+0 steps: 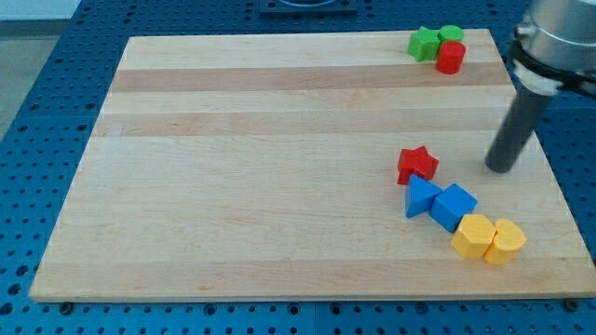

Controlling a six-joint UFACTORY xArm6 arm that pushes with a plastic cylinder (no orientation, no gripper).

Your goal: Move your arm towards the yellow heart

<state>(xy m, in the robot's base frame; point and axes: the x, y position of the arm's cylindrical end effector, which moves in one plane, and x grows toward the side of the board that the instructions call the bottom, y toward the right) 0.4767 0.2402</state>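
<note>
The yellow heart [506, 242] lies near the board's bottom right corner, touching a yellow hexagon block [472, 235] on its left. My tip [500, 169] rests on the board above the heart, apart from it, and to the right of the red star [416, 165]. The dark rod rises from the tip toward the view's top right.
Two blue blocks, a triangle [421, 197] and a cube [453, 206], sit between the red star and the yellow pair. At the board's top right are a green star [424, 43], a green round block [451, 35] and a red cylinder [451, 58]. The wooden board [261, 167] lies on a blue pegboard.
</note>
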